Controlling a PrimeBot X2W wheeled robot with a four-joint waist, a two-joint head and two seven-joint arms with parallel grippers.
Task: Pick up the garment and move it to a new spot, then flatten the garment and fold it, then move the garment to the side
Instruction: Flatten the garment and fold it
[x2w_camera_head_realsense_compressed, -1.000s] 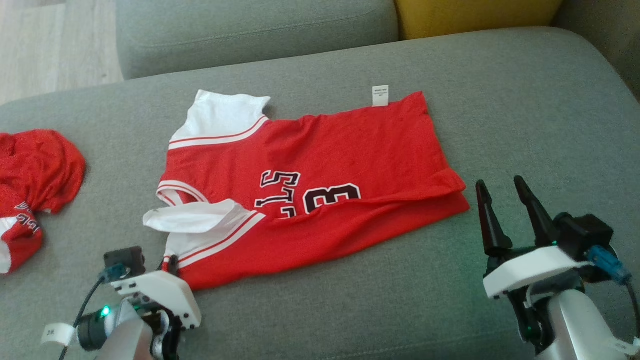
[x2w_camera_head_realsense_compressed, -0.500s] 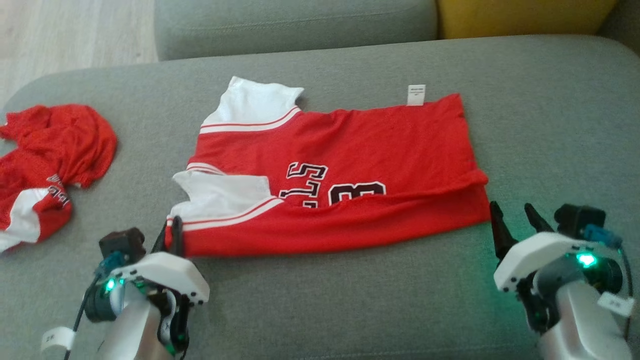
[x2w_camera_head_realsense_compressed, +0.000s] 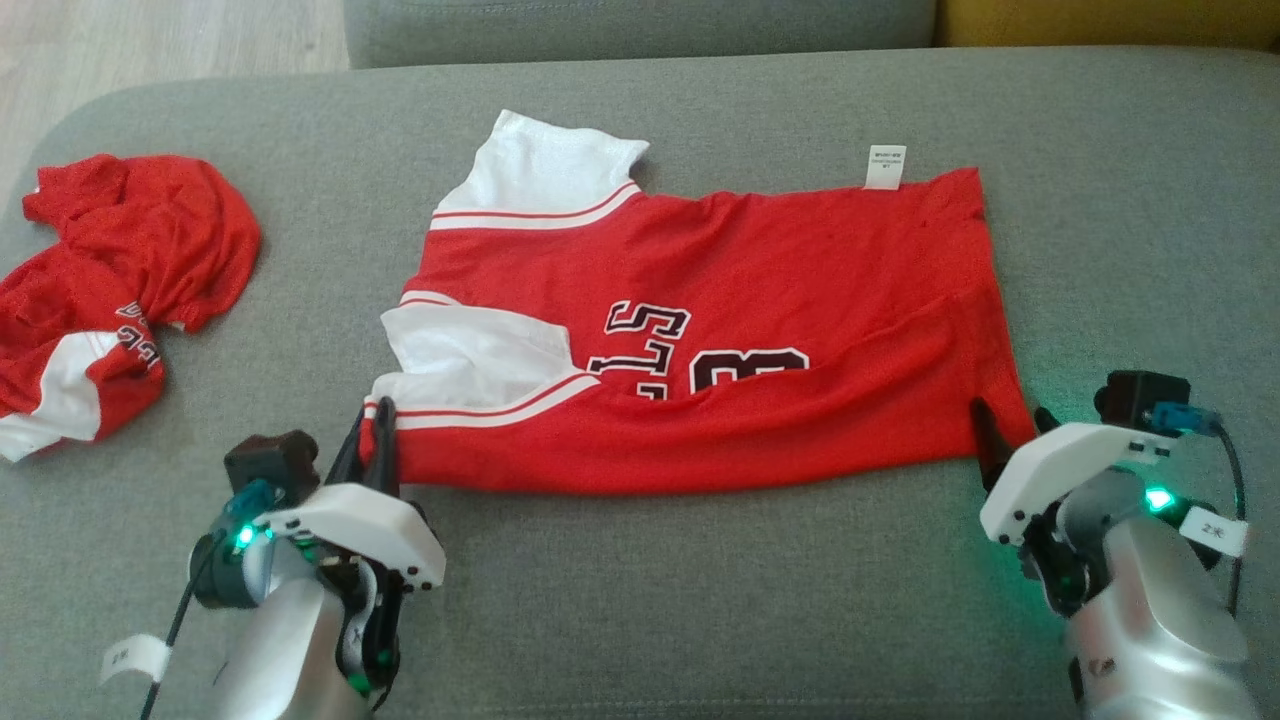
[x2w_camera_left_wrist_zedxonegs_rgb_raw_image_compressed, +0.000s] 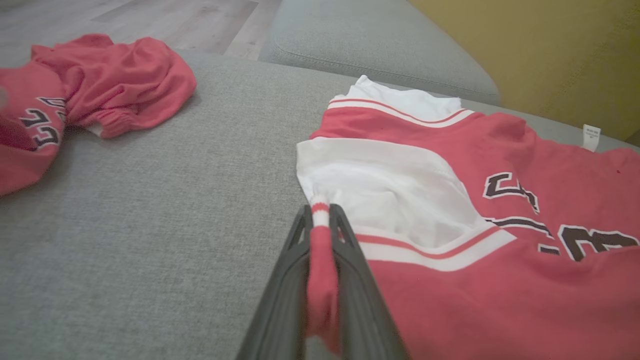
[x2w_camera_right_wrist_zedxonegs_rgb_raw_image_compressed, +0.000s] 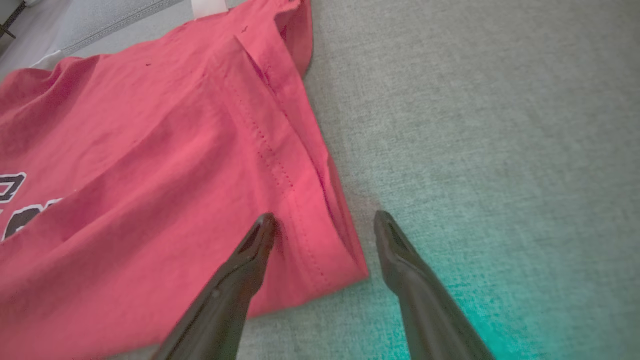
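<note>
Left fingers (x2w_camera_left_wrist_zedxonegs_rgb_raw_image_compressed: 287, 280) tight on garment (x2w_camera_left_wrist_zedxonegs_rgb_raw_image_compressed: 475, 310) shoulder; right fingers (x2w_camera_right_wrist_zedxonegs_rgb_raw_image_compressed: 235, 285), in wrist view, apart astride its hem corner

The jersey (x2w_camera_head_realsense_compressed: 720, 300) is red with white sleeves trimmed in red-and-white stripes, black lettering outlined in white, and a white tag (x2w_camera_head_realsense_compressed: 886, 167) at its 1 o'clock edge. At 9 o'clock, a top (x2w_camera_head_realsense_compressed: 120, 260) is red with white panels and black letters. The sofa (x2w_camera_head_realsense_compressed: 700, 600) is grey and the cushion (x2w_camera_head_realsense_compressed: 1100, 18) at 1 o'clock is yellow.
</note>
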